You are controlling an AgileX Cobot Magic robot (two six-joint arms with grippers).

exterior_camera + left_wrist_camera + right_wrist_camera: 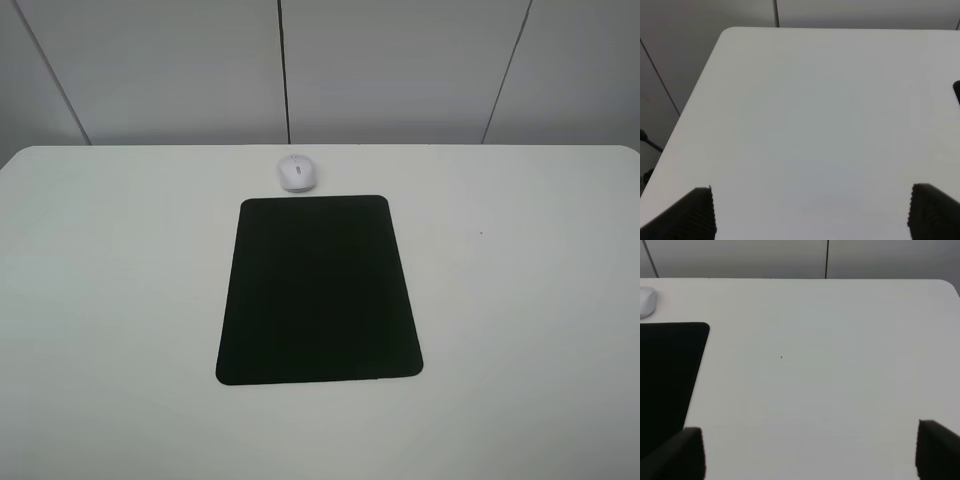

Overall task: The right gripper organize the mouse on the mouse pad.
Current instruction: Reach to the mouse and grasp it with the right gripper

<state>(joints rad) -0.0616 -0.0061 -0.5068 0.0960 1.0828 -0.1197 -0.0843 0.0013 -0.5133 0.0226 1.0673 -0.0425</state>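
The white mouse (297,172) sits on the white table just beyond the far edge of the black mouse pad (318,290), off the pad. In the right wrist view the mouse (646,301) shows at the edge and the pad (667,375) beside it. My right gripper (810,452) is open and empty, well back from both, with only its two fingertips (687,450) showing. My left gripper (810,210) is open and empty over bare table, with a sliver of the pad (957,92) at the edge. Neither arm shows in the exterior high view.
The white table (120,300) has rounded far corners and ends at a grey panelled wall (400,70). A small dark speck (481,234) lies on the table to the right of the pad.
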